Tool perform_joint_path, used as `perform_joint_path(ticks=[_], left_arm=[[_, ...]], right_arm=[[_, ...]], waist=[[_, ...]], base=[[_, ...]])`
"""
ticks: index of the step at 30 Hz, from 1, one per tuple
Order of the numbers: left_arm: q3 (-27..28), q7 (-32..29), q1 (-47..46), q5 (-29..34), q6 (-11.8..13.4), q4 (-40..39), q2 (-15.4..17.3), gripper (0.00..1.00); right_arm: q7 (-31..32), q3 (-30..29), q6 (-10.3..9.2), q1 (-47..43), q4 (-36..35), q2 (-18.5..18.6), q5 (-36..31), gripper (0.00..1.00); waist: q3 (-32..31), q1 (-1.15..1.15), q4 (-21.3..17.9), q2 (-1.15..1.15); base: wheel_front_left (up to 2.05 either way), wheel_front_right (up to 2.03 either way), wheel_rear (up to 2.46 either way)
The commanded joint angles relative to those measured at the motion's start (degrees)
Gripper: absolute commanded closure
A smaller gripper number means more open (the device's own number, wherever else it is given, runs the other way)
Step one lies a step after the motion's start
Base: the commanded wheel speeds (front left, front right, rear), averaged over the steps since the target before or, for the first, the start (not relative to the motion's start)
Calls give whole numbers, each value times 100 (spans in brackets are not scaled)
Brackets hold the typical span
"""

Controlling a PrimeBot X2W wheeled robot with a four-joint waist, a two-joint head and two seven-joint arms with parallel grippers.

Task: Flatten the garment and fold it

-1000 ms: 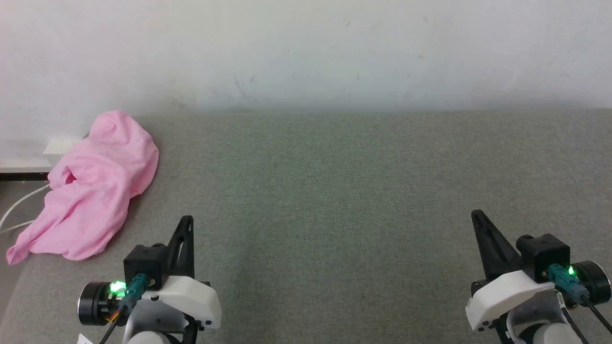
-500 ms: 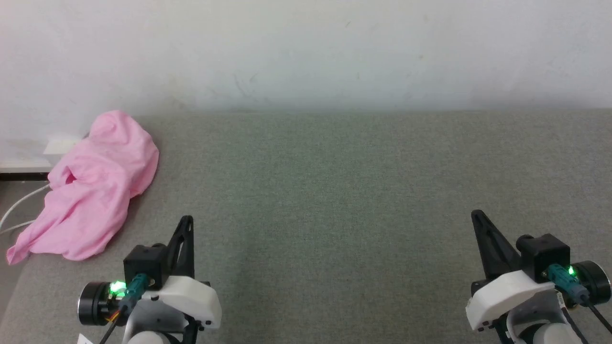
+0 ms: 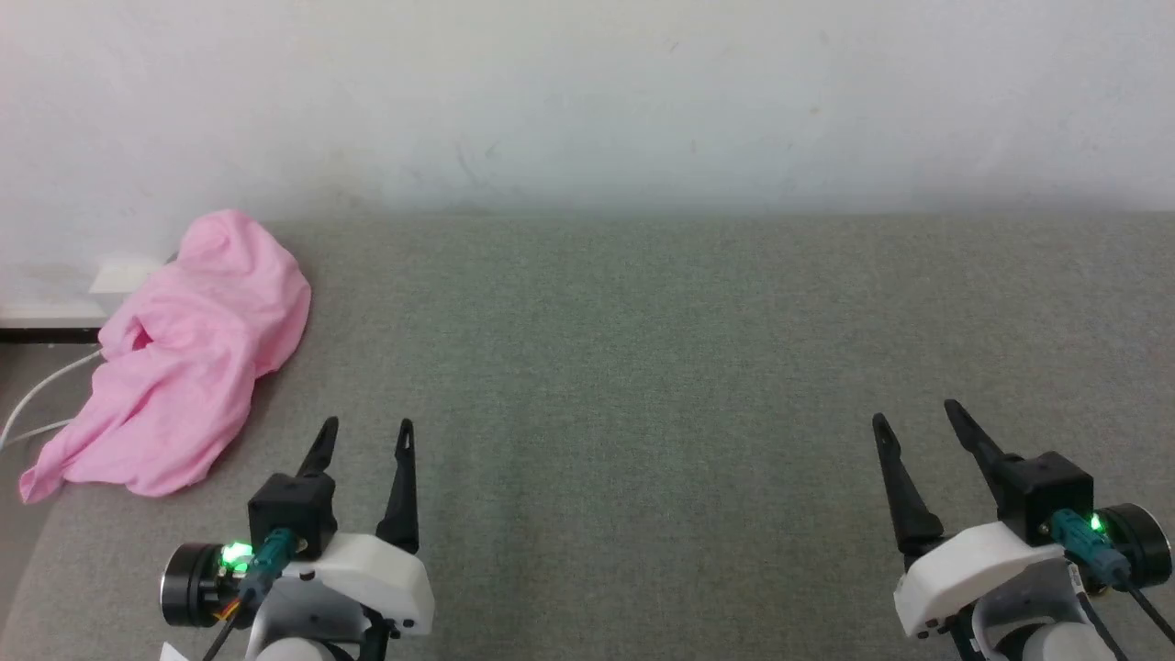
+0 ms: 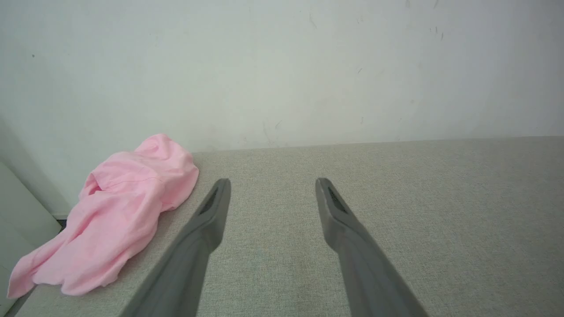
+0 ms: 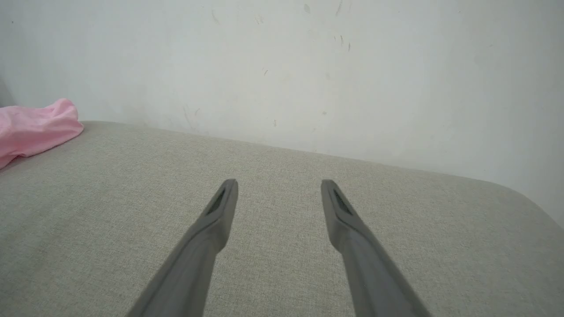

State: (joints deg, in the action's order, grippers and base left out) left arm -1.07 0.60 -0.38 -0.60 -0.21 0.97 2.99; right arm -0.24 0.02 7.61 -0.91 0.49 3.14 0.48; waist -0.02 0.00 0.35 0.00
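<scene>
We see the pink garment [image 3: 179,367] lying crumpled at ten o'clock on the grey padded surface [image 3: 643,349], close to the white wall [image 3: 587,92]. Our left gripper [image 3: 367,425] is near it at seven o'clock and our right gripper [image 3: 913,409] well apart at four o'clock. Both have their jaws spread apart.

Garment [image 3: 179,367]: plain light pink, thin soft cloth, no print. State: crumpled in one loose heap, neither spread flat nor folded, with deep creases and a shadowed hollow near its upper middle. Pose: elongated, with the bulky rounded end toward the white wall [image 3: 587,92], tapering to a thin tail at the near left. Location: far left of the grey fabric surface [image 3: 643,367], tail at its edge.
</scene>
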Motion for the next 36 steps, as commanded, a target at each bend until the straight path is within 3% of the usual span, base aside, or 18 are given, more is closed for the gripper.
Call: perform_joint_path(ticks=[1, 36], left_arm=[[-46, 55, -60, -71, 55, 56, -1, 0], [-100, 466, -18, -412, 366, 208, 141, 0]], right_arm=[[-63, 0, -1, 32, 29, -3, 41, 0], [-384, 104, -4, 157, 259, -10, 274, 0]], waist=[[-2, 0, 34, 0], [-40, 0, 1373, 0]], base=[[0, 0, 0], [-1, -1, -1]])
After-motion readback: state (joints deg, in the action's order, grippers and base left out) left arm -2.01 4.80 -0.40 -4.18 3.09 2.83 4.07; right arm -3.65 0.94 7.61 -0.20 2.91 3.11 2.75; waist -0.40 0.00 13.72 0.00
